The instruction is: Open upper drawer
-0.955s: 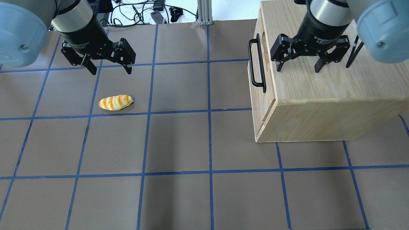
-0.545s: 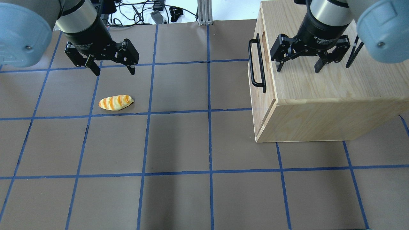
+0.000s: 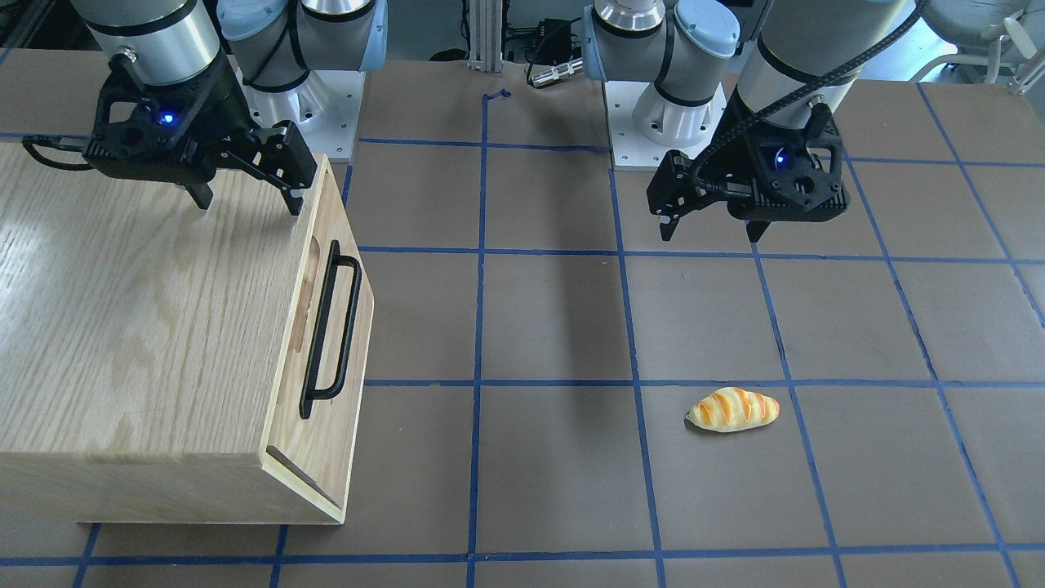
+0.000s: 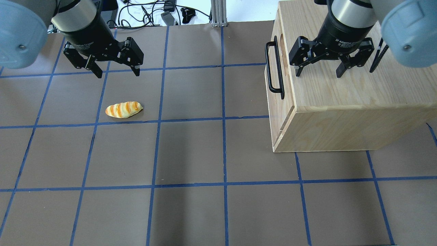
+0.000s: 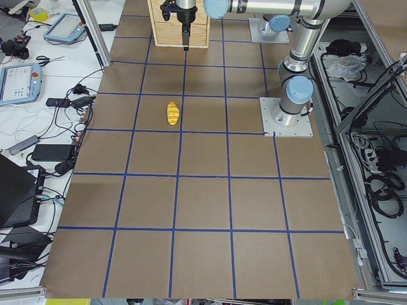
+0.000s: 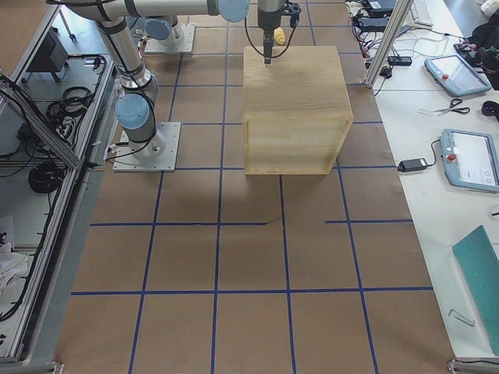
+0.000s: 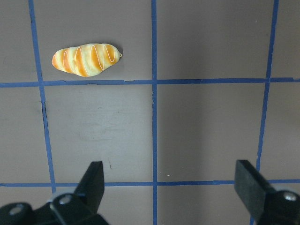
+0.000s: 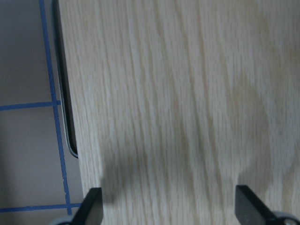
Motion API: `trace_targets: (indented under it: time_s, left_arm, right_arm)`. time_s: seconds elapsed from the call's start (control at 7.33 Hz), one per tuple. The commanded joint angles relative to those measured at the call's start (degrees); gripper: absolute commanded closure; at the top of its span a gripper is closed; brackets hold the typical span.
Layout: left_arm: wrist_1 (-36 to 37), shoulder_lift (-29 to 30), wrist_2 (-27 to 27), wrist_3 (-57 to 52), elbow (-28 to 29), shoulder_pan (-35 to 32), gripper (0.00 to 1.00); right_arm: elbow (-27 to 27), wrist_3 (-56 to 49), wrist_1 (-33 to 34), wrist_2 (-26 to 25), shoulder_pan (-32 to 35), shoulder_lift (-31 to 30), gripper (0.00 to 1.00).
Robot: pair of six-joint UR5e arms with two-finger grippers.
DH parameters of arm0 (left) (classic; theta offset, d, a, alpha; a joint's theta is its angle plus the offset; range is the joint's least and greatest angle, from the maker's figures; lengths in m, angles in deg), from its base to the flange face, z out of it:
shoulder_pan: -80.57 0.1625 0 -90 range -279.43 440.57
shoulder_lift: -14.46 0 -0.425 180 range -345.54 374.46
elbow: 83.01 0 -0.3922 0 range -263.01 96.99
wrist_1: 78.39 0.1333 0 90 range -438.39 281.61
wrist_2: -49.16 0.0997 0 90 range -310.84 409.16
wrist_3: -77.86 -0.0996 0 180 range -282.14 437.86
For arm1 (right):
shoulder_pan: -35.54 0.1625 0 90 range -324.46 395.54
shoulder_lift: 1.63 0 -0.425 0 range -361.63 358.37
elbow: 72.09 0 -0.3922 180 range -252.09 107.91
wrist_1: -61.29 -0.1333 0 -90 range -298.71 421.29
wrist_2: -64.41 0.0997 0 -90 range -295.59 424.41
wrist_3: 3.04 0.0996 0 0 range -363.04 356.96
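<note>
Across-table view: your right gripper [image 3: 246, 202] hangs wide open, empty, over the cabinet [image 3: 147, 310] top, just inboard of the upper drawer [image 3: 320, 214]. The drawer looks shut, though the steep angle hides its seam.

Overhead: the handle [image 4: 275, 70] runs lengthwise away from the robot, and the drawer front faces table centre. The left gripper [image 4: 118, 74] is open, empty, high above the table.

Right wrist: mostly wood below.

Risk: if you descend straight, the fingers strike the top. Clear the front edge first.
</note>
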State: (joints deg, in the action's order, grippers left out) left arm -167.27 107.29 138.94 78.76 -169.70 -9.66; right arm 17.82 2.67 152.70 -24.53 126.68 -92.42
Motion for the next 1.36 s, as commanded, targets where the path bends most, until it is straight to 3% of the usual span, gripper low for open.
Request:
trace_targets:
  time_s: [0.0, 0.55, 0.95, 1.23]
  left_arm:
    - [0.0, 0.3, 0.0, 0.2, -0.5, -0.1, 0.0]
    - [0.8, 2.9, -0.1, 6.7, 0.0, -4.1, 0.0]
    - [9.3, 5.0, -2.6, 12.3, 0.2, -12.0, 0.0]
    - [13.5, 6.8, -8.8, 14.1, 0.2, -13.4, 0.0]
  right_arm:
    - [0.0, 0.0, 0.0, 0.0, 0.0, 0.0, 0.0]
    - [0.0, 0.0, 0.0, 0.1, 0.0, 0.0, 0.0]
    - [0.0, 0.0, 0.0, 0.1, 0.0, 0.0, 0.0]
    - [0.0, 0.0, 0.0, 0.1, 0.0, 0.0, 0.0]
